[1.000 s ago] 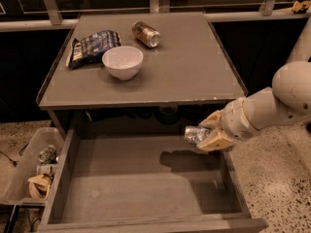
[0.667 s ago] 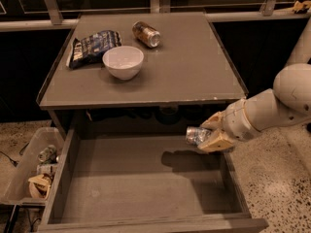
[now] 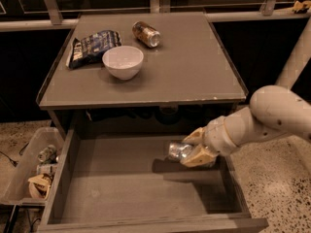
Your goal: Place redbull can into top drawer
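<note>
Over the right side of the open top drawer (image 3: 121, 193), the robot's pale arm reaches in from the right. Its gripper (image 3: 188, 150) is closed around the redbull can (image 3: 178, 151), a small shiny silver-blue can held roughly on its side. The can hangs a little above the drawer's flat grey floor, with its shadow just below it, so it does not appear to be resting there.

On the bench (image 3: 204, 72) above sit a white bowl (image 3: 123, 61), a dark snack bag (image 3: 91, 46) and a gold-brown can (image 3: 146, 34), all well apart from the gripper. A plastic bin (image 3: 19, 171) of scraps stands on the floor to the left.

The task looks mostly done. The can is picked up and carried inside the drawer's walls. What seems left is lowering it, letting go and withdrawing the arm.

Compared with a second ago, the gripper and can have moved lower and further left, deeper into the drawer. The things on the bench have not moved.
</note>
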`<state>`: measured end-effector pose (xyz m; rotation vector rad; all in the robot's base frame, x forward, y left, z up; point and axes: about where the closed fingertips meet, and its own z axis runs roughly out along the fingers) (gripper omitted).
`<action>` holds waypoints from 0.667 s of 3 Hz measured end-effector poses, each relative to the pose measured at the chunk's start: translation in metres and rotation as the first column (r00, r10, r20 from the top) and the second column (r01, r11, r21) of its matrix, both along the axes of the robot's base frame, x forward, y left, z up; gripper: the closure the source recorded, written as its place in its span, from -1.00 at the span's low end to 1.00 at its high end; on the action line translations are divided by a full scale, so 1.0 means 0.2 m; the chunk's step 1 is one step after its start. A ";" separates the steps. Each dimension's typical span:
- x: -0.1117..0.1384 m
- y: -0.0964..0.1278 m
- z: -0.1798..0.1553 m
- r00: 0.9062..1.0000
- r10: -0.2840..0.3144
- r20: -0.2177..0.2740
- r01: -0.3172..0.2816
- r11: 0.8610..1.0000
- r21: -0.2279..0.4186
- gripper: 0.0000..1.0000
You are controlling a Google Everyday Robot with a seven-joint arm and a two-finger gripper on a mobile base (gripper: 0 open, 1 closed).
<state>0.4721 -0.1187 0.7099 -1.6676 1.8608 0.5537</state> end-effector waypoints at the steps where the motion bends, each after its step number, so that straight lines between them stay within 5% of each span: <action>1: -0.09 0.18 -0.21 0.998 0.056 -0.021 -0.053 0.990 0.130 1.00; 2: -0.16 0.32 -0.36 0.996 0.088 -0.020 -0.081 0.974 0.210 1.00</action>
